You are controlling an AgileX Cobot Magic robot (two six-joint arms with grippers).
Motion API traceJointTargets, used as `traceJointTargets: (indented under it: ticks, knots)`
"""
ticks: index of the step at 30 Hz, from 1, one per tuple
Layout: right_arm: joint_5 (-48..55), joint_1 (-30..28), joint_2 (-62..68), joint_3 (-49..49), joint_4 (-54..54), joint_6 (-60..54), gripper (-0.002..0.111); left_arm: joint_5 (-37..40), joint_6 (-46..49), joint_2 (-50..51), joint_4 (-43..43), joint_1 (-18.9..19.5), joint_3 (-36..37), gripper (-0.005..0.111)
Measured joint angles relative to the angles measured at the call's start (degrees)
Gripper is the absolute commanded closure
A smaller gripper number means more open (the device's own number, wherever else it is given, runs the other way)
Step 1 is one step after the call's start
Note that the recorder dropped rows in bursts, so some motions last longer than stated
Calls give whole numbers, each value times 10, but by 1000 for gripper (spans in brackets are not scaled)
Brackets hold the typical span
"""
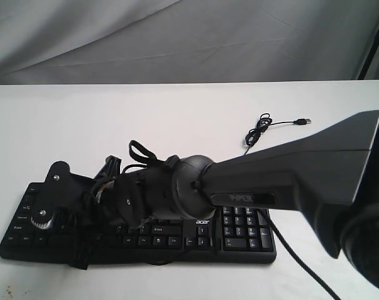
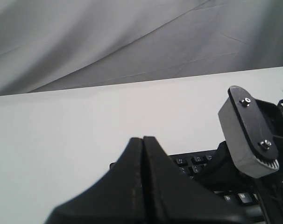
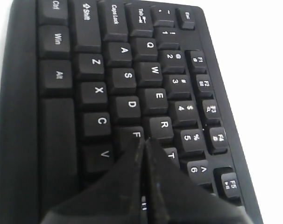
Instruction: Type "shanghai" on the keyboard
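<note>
The black keyboard (image 1: 239, 228) lies along the table's front with its acer logo (image 1: 204, 221) showing. My right arm (image 1: 271, 181) reaches across it from the right to its left half. In the right wrist view my right gripper (image 3: 144, 140) is shut with nothing in it. Its tips sit just above the keyboard (image 3: 62, 112), between the F key (image 3: 134, 134) and the T key (image 3: 172, 155); I cannot tell if they touch. My left gripper (image 2: 143, 138) is shut and empty. It is raised before the keyboard's far left corner (image 2: 193, 161) and touches no key.
The keyboard's thin black cable (image 1: 257, 132) coils behind it and ends in a loose USB plug (image 1: 305, 120). A grey toothed part on the right arm's end (image 1: 52, 200) (image 2: 249, 135) stands over the keyboard's left keys. Another black cable (image 1: 302, 262) trails off the front right.
</note>
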Motion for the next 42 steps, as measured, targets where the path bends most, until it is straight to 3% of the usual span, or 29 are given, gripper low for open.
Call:
traceJointTargets:
  ticks: [7,13,42]
  knots:
    - [42,-6,-42,19,1,0,108,0,0,0,0,0,0,107]
    - [6,-13,-48,60,4,0,108,0,0,0,0,0,0,107]
    - [-41,0,-39,61,17,0,108,0,0,0,0,0,0,107]
